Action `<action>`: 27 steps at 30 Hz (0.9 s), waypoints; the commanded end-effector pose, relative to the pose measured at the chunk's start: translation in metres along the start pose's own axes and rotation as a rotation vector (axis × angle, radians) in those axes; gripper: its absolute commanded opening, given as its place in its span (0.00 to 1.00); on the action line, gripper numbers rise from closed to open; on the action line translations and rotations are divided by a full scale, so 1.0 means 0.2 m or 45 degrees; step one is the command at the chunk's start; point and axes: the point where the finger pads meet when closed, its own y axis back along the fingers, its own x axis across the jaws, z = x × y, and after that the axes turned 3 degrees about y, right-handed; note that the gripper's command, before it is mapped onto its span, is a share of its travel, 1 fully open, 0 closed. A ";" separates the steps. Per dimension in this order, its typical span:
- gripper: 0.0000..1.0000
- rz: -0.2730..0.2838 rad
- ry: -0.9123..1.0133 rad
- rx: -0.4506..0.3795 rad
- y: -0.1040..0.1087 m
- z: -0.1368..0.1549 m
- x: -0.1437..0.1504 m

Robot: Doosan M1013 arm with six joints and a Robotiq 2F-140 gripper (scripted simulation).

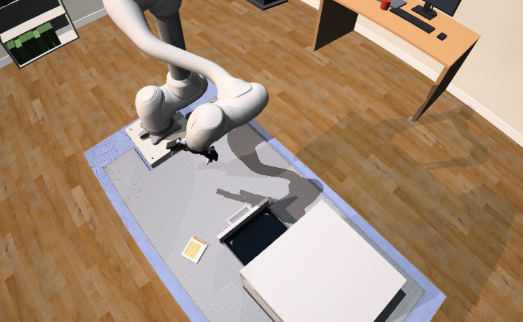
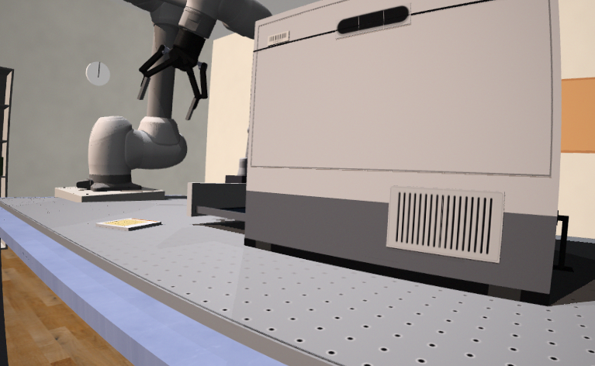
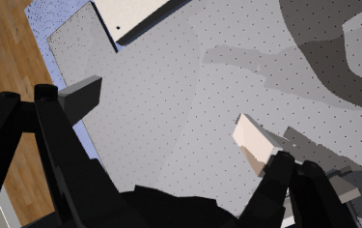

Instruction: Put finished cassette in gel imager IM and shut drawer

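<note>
The cassette FINISHED is a flat white plate with a yellow face and an orange end strip. It lies on the grey deck, left of the drawer in the top view, and it shows low on the deck in the exterior view. The imager IM is a large white box. Its drawer stands pulled out, with dark glass and white corner marks showing and a grey bar handle on its front. My gripper is wide open and empty, high above the deck near the arm's base. The wrist view shows the two fingers over the deck.
The arm's base plate sits at the far end of the deck. The deck has a blue rim with wooden floor around it. A shelf and a desk stand far off.
</note>
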 end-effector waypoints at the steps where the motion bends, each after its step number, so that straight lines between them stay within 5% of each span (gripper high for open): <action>1: 1.00 0.000 0.000 0.000 0.00 0.00 0.00; 18: 1.00 0.000 0.000 0.000 0.00 0.00 0.00; 27: 1.00 0.063 -0.374 -0.033 -0.04 0.06 0.10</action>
